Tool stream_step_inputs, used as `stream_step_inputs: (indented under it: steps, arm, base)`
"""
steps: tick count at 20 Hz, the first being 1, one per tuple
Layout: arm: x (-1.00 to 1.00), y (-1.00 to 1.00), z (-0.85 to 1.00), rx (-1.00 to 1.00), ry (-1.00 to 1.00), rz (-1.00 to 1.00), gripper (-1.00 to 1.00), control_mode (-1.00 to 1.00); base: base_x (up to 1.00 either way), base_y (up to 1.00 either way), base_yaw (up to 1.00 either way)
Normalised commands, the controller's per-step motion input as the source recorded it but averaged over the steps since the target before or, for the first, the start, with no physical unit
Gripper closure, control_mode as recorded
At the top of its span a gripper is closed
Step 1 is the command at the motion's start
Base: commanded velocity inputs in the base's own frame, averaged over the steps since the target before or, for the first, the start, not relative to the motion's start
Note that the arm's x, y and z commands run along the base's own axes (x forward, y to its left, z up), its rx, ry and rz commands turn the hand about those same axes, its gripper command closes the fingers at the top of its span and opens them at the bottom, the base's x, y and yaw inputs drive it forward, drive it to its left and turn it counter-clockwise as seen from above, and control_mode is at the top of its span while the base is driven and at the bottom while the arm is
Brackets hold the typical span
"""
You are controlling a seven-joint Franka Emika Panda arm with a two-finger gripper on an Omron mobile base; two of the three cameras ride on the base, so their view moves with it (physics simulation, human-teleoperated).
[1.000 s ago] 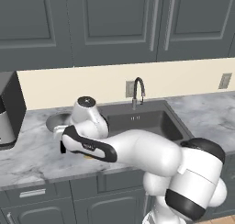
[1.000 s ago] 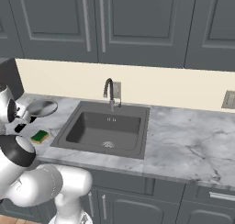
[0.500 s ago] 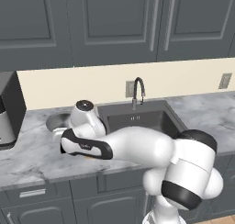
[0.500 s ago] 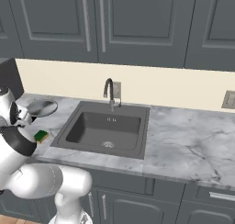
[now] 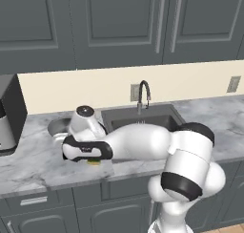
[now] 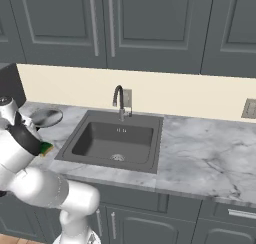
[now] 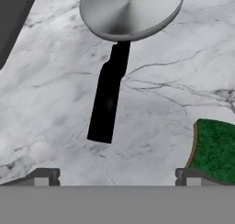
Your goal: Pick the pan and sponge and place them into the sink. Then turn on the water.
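Pan sits at the top of frame on the marble counter, shiny round base up top, black handle running straight down toward the gripper. Finger tips spread wide apart, nothing between them, handle end just short of them. Sponge, green top, at right edge beside the right tip, partly cut off.

2 base views flank the sink from the front; hand view looks closely down at the counter.

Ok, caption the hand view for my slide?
Open pincer over the counter, pan handle ahead, sponge beside one fingertip.
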Motion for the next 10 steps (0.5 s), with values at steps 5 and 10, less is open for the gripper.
stream_step_inputs:
  steps: [5,10]
  arm:
    - [0.19,0.15,-0.12,0.00,-0.04,0.00,-1.00,-1.00]
    - [0.13,0.09,-0.14,0.00,-0.03,-0.01,-1.00,-1.00]
  base:
    - [0.00,0.00,0.00]
    - [0.00,0.00,0.00]
